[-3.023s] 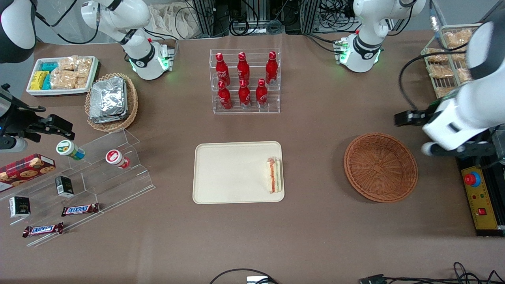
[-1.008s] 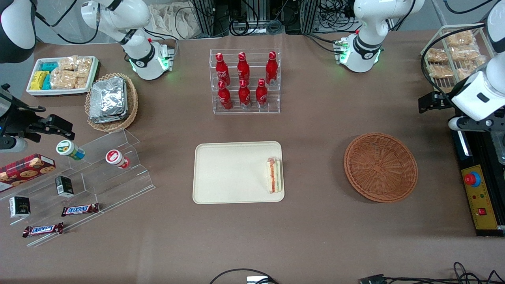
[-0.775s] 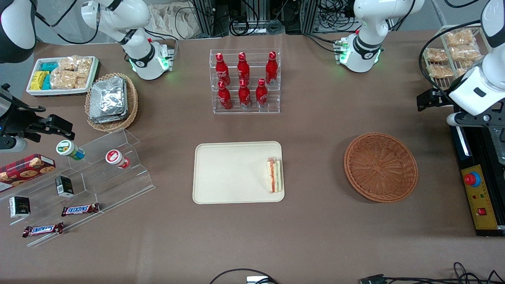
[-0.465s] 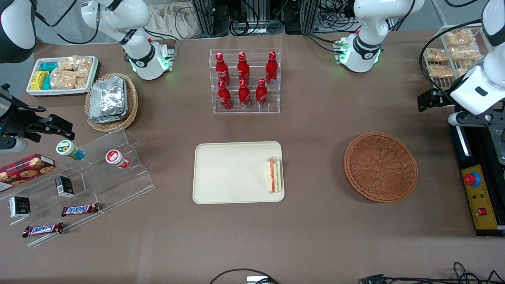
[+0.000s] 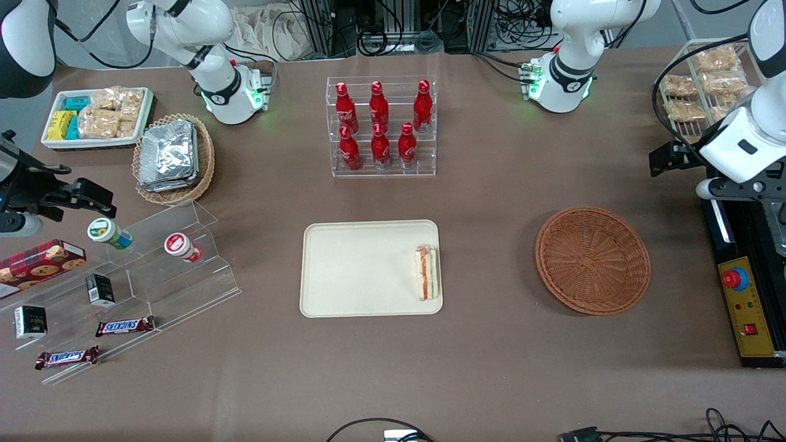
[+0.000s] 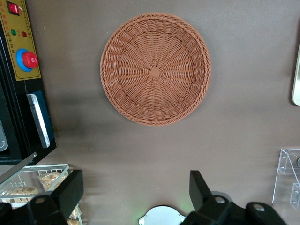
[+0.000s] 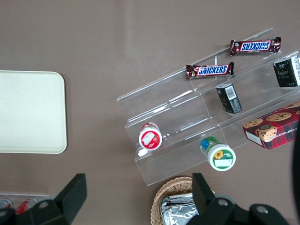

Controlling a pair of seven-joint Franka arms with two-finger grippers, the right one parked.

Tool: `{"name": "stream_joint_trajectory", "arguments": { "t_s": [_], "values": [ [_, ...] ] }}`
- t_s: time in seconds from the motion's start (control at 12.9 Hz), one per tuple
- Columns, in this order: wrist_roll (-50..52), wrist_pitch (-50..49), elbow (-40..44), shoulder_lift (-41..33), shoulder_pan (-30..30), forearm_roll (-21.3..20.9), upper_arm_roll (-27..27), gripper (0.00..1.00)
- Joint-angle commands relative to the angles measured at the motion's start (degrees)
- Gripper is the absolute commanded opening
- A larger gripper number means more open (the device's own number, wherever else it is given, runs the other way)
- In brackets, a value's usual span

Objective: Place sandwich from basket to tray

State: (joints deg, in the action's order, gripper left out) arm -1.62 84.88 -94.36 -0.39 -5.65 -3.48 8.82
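Brown table (image 5: pixel 503 184) with tray (image 5: pixel 344 270), basket (image 5: pixel 592 260), bottle rack (image 5: pixel 381 126).

Front view: camera high above table, looks steeply down, sees whole table from far.

Left wrist view: camera on working arm, faces straight down, held high; sees basket (image 6: pixel 155 69) whole, edge of tray (image 6: pixel 296 82), gripper (image 6: pixel 136 190) with fingers spread wide.

Right wrist view: also faces down, over parked arm's end of table; sees clear stepped shelf (image 7: pixel 201 117) and tray corner.

Shared: front and left wrist views both show basket (image 5: pixel 592 260); all three show tray (image 5: pixel 362 270).
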Motion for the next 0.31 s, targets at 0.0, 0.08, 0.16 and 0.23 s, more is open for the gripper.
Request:
{"name": "stream_joint_trajectory", "arguments": {
  "t_s": [0.0, 0.08, 0.16, 0.23],
  "values": [
    [0.1, -0.2, 0.2, -0.1, -0.7, -0.6, 0.5, 1.0],
    [0.1, -0.3, 0.2, -0.1, -0.7, -0.6, 0.5, 1.0],
    [0.1, -0.2, 0.2, -0.1, -0.7, -0.6, 0.5, 1.0],
    [0.0, -0.1, 0.3, 0.0, -0.7, -0.5, 0.5, 1.0]
  ]
}}
